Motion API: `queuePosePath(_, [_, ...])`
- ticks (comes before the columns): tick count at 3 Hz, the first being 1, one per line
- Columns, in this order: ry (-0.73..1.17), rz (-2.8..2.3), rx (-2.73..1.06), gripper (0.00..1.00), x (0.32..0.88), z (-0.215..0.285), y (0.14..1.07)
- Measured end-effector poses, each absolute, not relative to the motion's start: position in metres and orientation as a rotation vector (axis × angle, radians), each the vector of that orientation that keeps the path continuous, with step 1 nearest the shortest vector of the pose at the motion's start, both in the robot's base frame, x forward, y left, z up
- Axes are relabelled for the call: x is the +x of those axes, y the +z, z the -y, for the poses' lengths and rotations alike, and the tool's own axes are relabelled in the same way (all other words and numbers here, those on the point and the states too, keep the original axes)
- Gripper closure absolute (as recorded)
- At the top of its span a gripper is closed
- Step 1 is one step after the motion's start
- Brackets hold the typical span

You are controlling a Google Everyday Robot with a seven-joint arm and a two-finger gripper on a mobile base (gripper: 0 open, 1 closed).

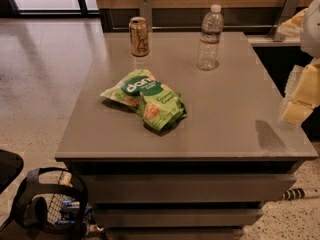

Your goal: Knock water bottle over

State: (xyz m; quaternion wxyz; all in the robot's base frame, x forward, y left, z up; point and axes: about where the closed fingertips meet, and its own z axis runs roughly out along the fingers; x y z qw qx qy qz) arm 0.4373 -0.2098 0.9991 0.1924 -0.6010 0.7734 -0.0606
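Note:
The water bottle (210, 38) is small, clear and ribbed, with a white cap and a thin label band. It stands upright at the far middle-right of the grey table (225, 114). My gripper (300, 101) comes in from the right edge of the camera view, over the table's right side. It is pale yellow and white. It hangs well nearer and to the right of the bottle, apart from it, and touches nothing.
A gold-tan drink can (139, 36) stands upright at the far left of the table. A green snack bag (146, 100) lies left of the middle. A wall with metal brackets runs behind the table. A dark basket (50, 204) sits on the floor at the front left.

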Motion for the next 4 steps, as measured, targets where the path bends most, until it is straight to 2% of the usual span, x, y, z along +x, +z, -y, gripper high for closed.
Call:
queuePosePath(2, [-0.111,-2.090,-1.622,0.00,0.463,0.216,1.012])
queuePosePath(4, [0.113,-1.829,-1.305,0.00,0.542,0.239,1.015])
